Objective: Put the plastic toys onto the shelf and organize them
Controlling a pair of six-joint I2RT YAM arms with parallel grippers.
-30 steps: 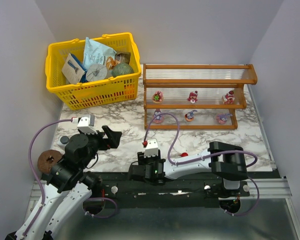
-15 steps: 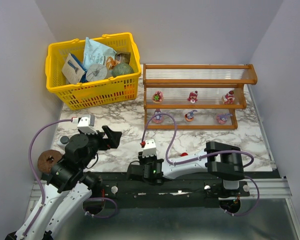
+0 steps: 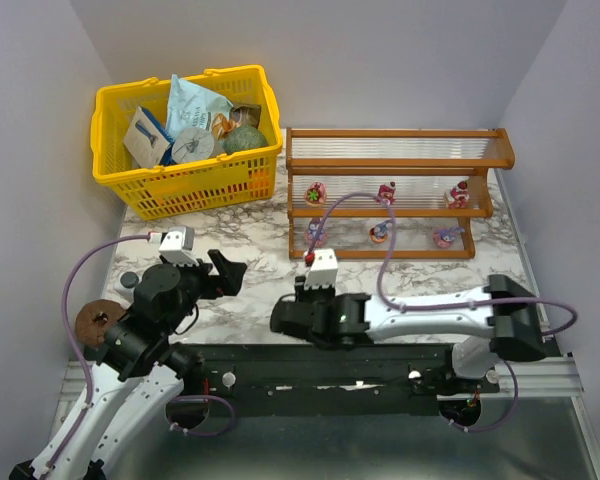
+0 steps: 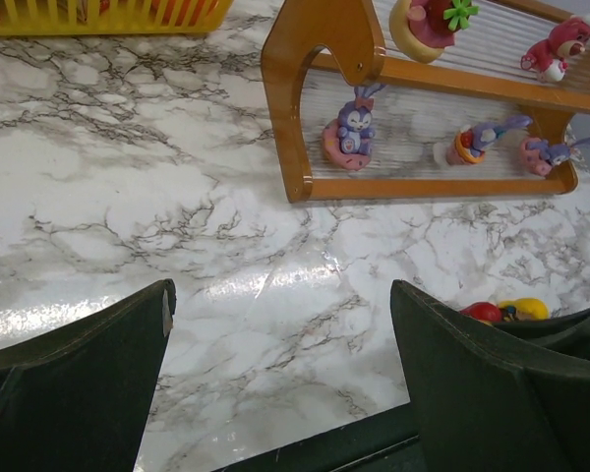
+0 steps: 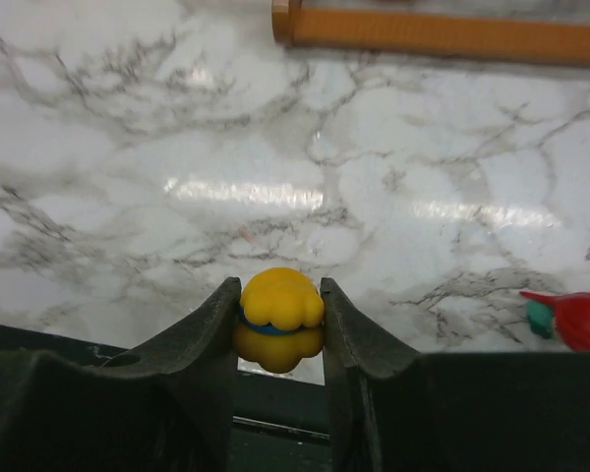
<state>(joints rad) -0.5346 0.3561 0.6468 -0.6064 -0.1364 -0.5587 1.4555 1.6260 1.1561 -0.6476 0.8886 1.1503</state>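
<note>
while the right gripper [image 5: 280,293] pinches a yellow toy [image 5: 280,303] by the table [image 5: 423,226] edge, left gripper [image 4: 282,300] spread wide, empty

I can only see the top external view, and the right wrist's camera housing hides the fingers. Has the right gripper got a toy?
Observer: Yes. The right gripper is closed on a round yellow toy, pinched between both fingers.
Operator: Is another toy loose near it?
Observer: A red toy with a green bit lies on the marble table, off to the right in the right wrist view and clear of the fingers.
Operator: And is the left gripper carrying anything?
Observer: No. The left gripper is open wide, with only bare marble between its fingers.
</note>
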